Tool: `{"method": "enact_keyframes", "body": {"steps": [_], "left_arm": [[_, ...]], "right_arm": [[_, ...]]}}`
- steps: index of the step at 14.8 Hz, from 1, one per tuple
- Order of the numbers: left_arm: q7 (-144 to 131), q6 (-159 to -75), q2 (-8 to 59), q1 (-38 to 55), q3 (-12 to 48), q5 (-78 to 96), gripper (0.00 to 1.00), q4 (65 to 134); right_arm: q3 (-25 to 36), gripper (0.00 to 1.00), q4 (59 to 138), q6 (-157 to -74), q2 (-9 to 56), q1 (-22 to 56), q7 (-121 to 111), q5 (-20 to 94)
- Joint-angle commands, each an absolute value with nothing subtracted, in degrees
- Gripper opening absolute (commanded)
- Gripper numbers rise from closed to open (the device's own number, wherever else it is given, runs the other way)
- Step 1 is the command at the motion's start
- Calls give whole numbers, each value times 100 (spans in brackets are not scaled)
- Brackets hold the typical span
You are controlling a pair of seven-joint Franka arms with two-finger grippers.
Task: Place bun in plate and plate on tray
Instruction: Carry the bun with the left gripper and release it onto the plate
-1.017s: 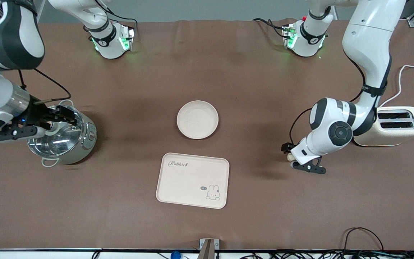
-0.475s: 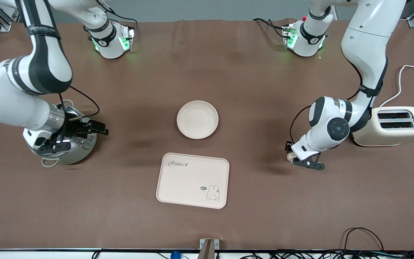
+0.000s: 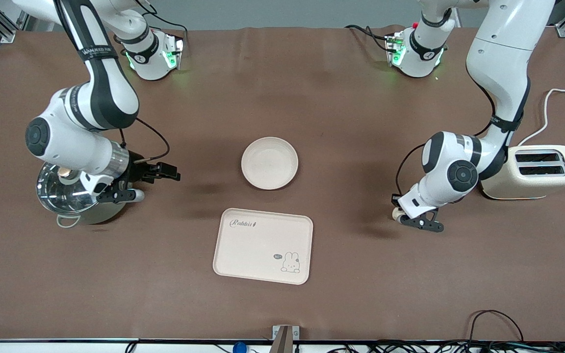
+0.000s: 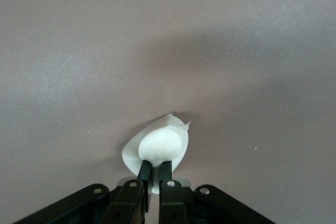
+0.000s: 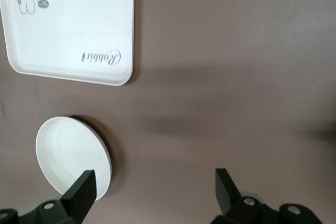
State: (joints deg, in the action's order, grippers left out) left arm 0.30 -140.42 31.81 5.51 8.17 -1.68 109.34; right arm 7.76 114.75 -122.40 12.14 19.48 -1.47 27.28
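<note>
Toaster [image 3: 537, 171] beside left gripper [image 3: 412, 218] (pot [image 3: 79, 196] apart)

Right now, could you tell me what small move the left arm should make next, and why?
Probably a short straight lift. The left gripper has its jaws shut on the bun, which sits low at the table on a pale liner. The plate is empty and lies toward the right arm's end, so the bun must clear the surface before travelling there.

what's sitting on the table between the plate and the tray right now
Nothing. In the front view, only bare brown table separates the plate from the tray; the right wrist view shows the same empty gap.
</note>
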Motion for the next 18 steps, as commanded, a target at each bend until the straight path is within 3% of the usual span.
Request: {"method": "enact_keyframes", "body": {"steps": [1, 4, 7, 9, 14, 15, 17, 18], "left_arm": [[-105, -13539, 2857, 703, 1018, -177, 0, 10646], [-1812, -12194, 2926, 817, 1693, -167, 0, 9583], [-4010, -12111, 3382, 1062, 2450, 157, 0, 9186], [-4935, -12277, 3778, 1580, 2505, 386, 0, 8843], [-6186, -14051, 4551, 2442, 2496, 984, 2, 8798], [-6283, -14176, 4640, 2513, 2479, 976, 18, 8798], [-6258, -14229, 4632, 2522, 2461, 888, 99, 8833], [-6275, -14238, 4614, 2522, 2461, 862, 100, 8833]], "right_arm": [[809, 100, 12144, -12873, 976, 2362, -79, 3172], [817, 99, 12550, -13919, 1011, 3039, 647, 3243], [809, 95, 12568, -14036, 1177, 3199, 905, 3252], [809, 95, 12595, -14307, 1475, 3357, 940, 3348], [800, 94, 12577, -15284, 2109, 3936, 1177, 3717], [809, 92, 12568, -15293, 2179, 4051, 1178, 3848], [809, 90, 12516, -15372, 2320, 4235, 1169, 4182], [809, 88, 12516, -15450, 2346, 4341, 1169, 4227]]}}
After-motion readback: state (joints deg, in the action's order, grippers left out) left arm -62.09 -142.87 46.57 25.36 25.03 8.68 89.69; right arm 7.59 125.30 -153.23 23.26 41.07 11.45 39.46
